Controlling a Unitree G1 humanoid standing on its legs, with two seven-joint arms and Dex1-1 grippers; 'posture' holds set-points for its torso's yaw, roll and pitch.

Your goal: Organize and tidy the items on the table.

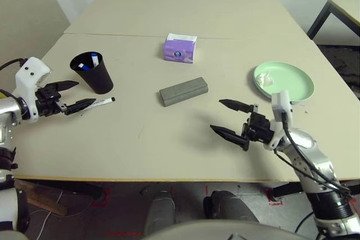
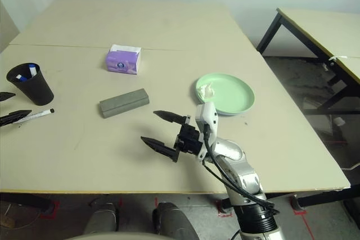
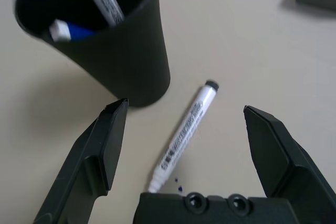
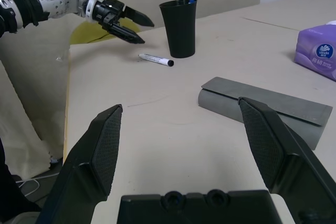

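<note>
Marker (image 3: 185, 135) – label print unreadable, perhaps blurred – beneath spread left gripper (image 1: 75, 95); right gripper (image 1: 231, 119) spread, empty.

Beige table (image 1: 169, 133) carries: black cup (image 1: 93, 72), marker (image 1: 100, 103), tissue box (image 1: 180, 48), grey case (image 1: 183, 91), green plate (image 1: 284, 81).

1. A white marker with a black cap (image 1: 104, 102) lies flat on the beige bench (image 1: 169, 144), just beside a black cup (image 1: 93, 73).
2. A marker with a blue cap (image 3: 67, 31) stands inside that cup.
3. A grey glasses case (image 1: 183, 91), closed, lies near the middle.
4. A crumpled white tissue (image 1: 266, 79) rests on a pale green plate (image 1: 292, 85).
</note>
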